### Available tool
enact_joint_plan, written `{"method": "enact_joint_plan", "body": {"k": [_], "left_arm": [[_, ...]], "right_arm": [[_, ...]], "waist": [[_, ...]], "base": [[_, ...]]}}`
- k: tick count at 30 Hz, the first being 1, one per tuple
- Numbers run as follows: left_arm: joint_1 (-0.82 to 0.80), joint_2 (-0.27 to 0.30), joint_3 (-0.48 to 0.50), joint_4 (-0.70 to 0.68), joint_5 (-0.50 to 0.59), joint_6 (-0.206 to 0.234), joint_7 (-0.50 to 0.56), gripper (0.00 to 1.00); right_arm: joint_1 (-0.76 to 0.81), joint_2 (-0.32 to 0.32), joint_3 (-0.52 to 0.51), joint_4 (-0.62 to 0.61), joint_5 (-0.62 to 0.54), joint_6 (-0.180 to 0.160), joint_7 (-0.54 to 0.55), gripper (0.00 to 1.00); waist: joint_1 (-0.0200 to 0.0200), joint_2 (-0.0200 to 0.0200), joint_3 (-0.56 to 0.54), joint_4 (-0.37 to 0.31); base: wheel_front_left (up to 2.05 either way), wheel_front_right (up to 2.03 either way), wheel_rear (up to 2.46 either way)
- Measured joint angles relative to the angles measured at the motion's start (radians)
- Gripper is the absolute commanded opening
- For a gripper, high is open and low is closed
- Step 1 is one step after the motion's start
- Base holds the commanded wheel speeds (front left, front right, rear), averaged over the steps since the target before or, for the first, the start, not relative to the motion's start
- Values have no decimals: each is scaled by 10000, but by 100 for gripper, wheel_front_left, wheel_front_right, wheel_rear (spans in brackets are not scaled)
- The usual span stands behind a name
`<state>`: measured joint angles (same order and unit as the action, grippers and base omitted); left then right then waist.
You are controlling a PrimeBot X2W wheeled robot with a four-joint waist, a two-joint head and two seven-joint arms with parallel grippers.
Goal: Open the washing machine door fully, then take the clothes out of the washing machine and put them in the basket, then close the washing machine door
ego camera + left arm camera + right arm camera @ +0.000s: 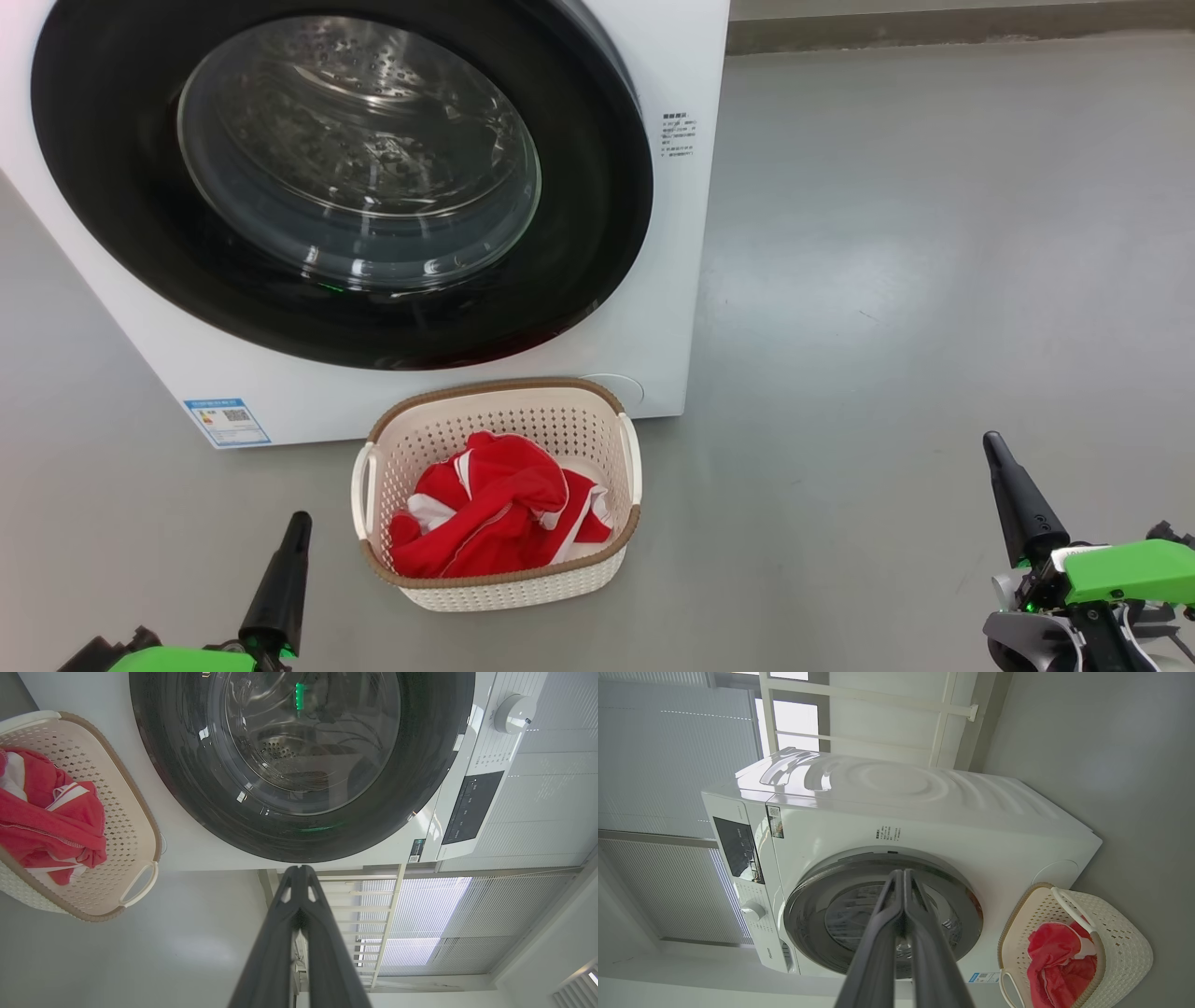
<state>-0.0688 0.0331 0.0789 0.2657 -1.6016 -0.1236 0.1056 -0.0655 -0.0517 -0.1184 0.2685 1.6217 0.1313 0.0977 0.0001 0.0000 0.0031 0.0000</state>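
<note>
one perforated basket [569, 425], red clothes [495, 518] (crumpled)

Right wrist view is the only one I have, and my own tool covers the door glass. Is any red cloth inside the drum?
Observer: In the left wrist view I see through the closed door to the drum. It shows bare steel and no red that I can make out.
Operator: Thank you. And where is the left tool, please?
Observer: In the head view the left tool is shut and low, to the left of the basket. It is apart from the basket and holds nothing.
</note>
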Motion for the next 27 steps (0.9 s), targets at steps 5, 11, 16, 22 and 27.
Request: {"method": "enact_joint_plan", "body": {"k": [5, 11, 16, 22, 27], "left_arm": [[0, 0, 0, 0, 0, 0, 0, 0], [0, 0, 0, 0, 0, 0, 0, 0], [0, 0, 0, 0, 0, 0, 0, 0], [0, 0, 0, 0, 0, 0, 0, 0], [0, 0, 0, 0, 0, 0, 0, 0]], "right_arm": [[0, 6, -6, 2, -13, 0, 8, 0], [0, 8, -13, 2, -25, 0, 12, 0], [0, 12, -17, 2, -27, 0, 38, 0], [0, 13, -21, 4, -27, 0, 38, 0], [0, 15, -25, 4, -27, 0, 38, 0]], "waist": [[0, 0, 0, 0], [0, 0, 0, 0], [0, 0, 0, 0], [0, 0, 0, 0], [0, 0, 0, 0]], "base": [[0, 0, 0], [0, 0, 0], [0, 0, 0], [0, 0, 0], [0, 0, 0]]}}
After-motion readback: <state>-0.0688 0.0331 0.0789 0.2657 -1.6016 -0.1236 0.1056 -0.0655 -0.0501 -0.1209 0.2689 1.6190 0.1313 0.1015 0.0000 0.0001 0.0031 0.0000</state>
